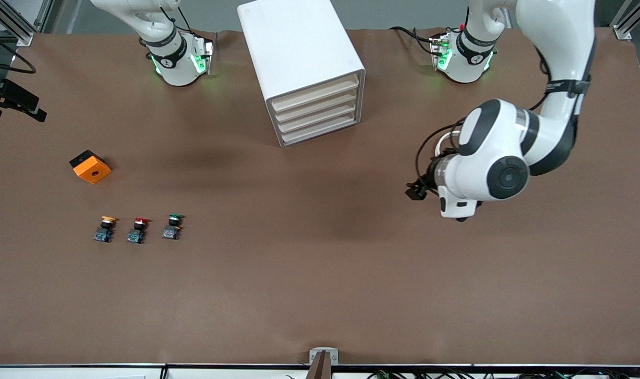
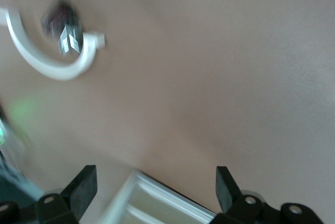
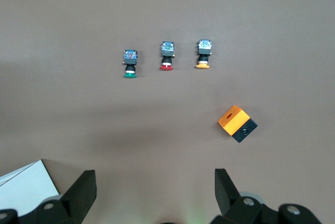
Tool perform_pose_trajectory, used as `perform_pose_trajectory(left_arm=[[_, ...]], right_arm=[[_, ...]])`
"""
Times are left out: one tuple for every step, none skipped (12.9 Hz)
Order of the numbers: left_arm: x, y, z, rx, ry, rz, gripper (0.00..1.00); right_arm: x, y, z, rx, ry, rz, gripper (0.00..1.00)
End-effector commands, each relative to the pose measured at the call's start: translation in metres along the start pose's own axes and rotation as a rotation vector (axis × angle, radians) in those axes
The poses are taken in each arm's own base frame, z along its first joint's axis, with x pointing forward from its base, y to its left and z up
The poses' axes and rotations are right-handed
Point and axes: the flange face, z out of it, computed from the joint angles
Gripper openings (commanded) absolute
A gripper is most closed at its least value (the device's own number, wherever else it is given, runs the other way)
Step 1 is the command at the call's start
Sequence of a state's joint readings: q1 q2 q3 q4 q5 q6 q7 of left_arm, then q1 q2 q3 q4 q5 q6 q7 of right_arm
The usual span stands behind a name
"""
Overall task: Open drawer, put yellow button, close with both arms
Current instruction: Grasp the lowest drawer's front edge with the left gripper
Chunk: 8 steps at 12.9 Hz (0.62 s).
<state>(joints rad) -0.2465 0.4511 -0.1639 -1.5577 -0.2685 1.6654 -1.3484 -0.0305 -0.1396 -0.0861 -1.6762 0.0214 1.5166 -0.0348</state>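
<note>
On the brown table (image 1: 320,273), the yellow button (image 1: 105,228) lies beside two others.

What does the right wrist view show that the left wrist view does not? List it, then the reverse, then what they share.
Only the right wrist view shows the yellow button, the red button and the green button in a row, and the orange box beside them.

Only the left wrist view shows a white curved loop, blurred, with something dark inside it.

Both show the brown table, an edge of the white cabinet, and their own gripper, the right gripper and the left gripper, each with its jaws open and holding nothing.
</note>
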Motion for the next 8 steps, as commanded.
perform_pose_trajectory(left_arm=[[-0.007, 0.017, 0.013, 0.035, -0.135, -0.276, 1.0], [-0.014, 0.018, 0.023, 0.084, -0.19, -0.39, 1.0], [-0.015, 0.018, 0.034, 0.144, -0.232, -0.485, 1.0], [-0.021, 0.017, 0.041, 0.199, -0.275, -0.533, 1.0], [-0.03, 0.014, 0.055, 0.282, -0.303, -0.53, 1.0], [-0.042, 0.014, 0.066, 0.349, -0.363, -0.534, 1.0], [-0.046, 0.018, 0.078, 0.404, -0.432, -0.601, 1.0], [-0.048, 0.021, 0.088, 0.46, -0.465, -0.67, 1.0]], right_arm=[[-0.005, 0.003, -0.003, 0.005, 0.011, -0.01, 1.0], [-0.006, 0.003, -0.003, 0.005, 0.01, -0.01, 1.0], [-0.006, 0.003, -0.003, 0.005, 0.01, -0.01, 1.0], [-0.005, 0.003, -0.003, 0.005, 0.011, -0.01, 1.0], [-0.005, 0.003, -0.005, 0.005, 0.014, -0.01, 1.0], [-0.005, 0.003, -0.016, 0.003, 0.036, -0.009, 1.0], [-0.002, 0.001, -0.023, 0.002, 0.048, -0.014, 1.0], [0.002, 0.003, -0.023, 0.001, 0.048, -0.011, 1.0]])
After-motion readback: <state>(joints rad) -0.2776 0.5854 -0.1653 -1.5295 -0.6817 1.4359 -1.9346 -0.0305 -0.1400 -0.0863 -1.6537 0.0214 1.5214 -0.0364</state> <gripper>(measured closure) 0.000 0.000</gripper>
